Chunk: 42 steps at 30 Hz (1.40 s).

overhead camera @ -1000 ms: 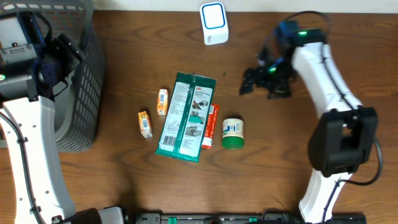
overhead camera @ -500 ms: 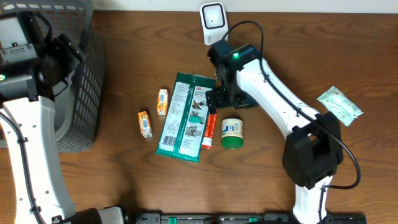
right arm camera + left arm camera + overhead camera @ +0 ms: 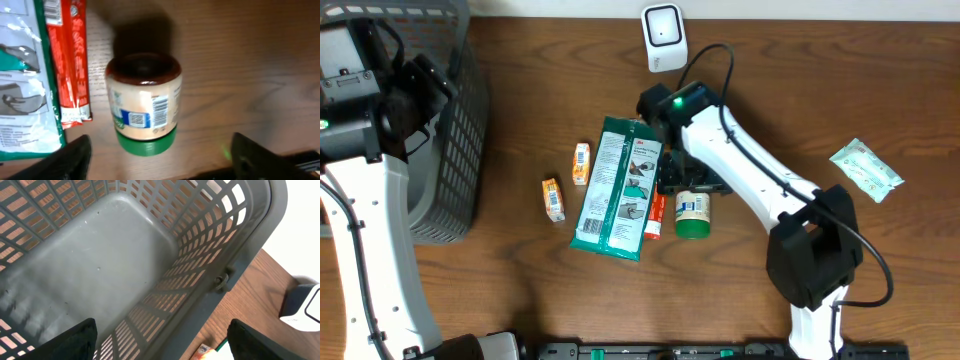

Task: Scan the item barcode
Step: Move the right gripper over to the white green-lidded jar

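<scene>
1. R arm reaches across the table (image 3: 520, 290) centre. The right gripper (image 3: 686, 186) hangs over the jar (image 3: 694, 214).
2. R wrist cam: right gripper (image 3: 161, 152) fingers spread wide, one at each lower corner of the frame. I see no contact w/ the jar (image 3: 145, 100).
3. Jar lies on its side on the wood, green lid (image 3: 146, 144) toward the gripper and dark base away. Its label faces up, and the barcode (image 3: 160, 111) is readable from the wrist cam.
4. Jar is just beside a red stick pack (image 3: 658, 206), on that pack's right in the overhead. The red pack touches the edge of a big green wipes pack (image 3: 620, 188).
5. White scanner box (image 3: 663, 38) stands at the far table edge, well apart from the jar.
6. Left gripper (image 3: 160, 342) is over the grey basket (image 3: 450, 140), fingers wide apart w/ nothing between them. Basket floor is bare in the L wrist cam.
7. Other items: two small orange boxes (image 3: 581, 163) (image 3: 553, 199) left of the wipes; a green-white sachet (image 3: 865, 168) far right.
</scene>
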Available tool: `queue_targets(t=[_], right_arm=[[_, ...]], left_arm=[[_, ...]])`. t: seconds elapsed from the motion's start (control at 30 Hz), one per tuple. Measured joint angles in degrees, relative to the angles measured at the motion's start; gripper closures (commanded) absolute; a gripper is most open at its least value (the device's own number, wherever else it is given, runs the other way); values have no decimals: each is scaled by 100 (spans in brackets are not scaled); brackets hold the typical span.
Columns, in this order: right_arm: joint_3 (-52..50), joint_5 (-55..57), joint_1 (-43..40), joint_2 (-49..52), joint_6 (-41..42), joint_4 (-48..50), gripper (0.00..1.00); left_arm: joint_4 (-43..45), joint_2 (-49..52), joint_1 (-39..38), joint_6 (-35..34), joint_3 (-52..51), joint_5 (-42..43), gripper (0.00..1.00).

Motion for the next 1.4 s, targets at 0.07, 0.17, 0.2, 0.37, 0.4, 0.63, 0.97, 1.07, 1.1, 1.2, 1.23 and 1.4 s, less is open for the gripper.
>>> queue_targets(t=[0.07,0.17,0.2,0.37,0.4,0.63,0.97,1.07,1.1,1.2,1.23,1.4], right_arm=[[0,20,140,0,15,-76,19],[-2,57,422,-2,55,-203,17],[-4,68,522,-15,63,-205,16],[-31,157,872,-295,101,-203,16],[-33,164,903,-385,101,-212,17],[-721,299,938,-1714,210,81,11],[-3674,173,929,-3447,323,2802,10],[-4304,125,929,-3399,426,3405,5],[-4465,125,929,-3375,481,3534,5],[-4767,166,918,-3283,678,3764,5],[-4813,195,916,-3254,739,3799,6],[-4859,439,892,-3093,918,4120,9]], left_arm=[[0,0,2,0,0,0,16],[0,0,2,0,0,0,16],[0,0,2,0,0,0,16],[0,0,2,0,0,0,16],[0,0,2,0,0,0,16],[-2,0,2,0,0,2,16],[2,0,0,0,0,0,16],[2,0,2,0,0,0,16],[2,0,0,0,0,0,16],[2,0,2,0,0,0,16],[0,0,0,0,0,0,16],[0,0,2,0,0,0,16]])
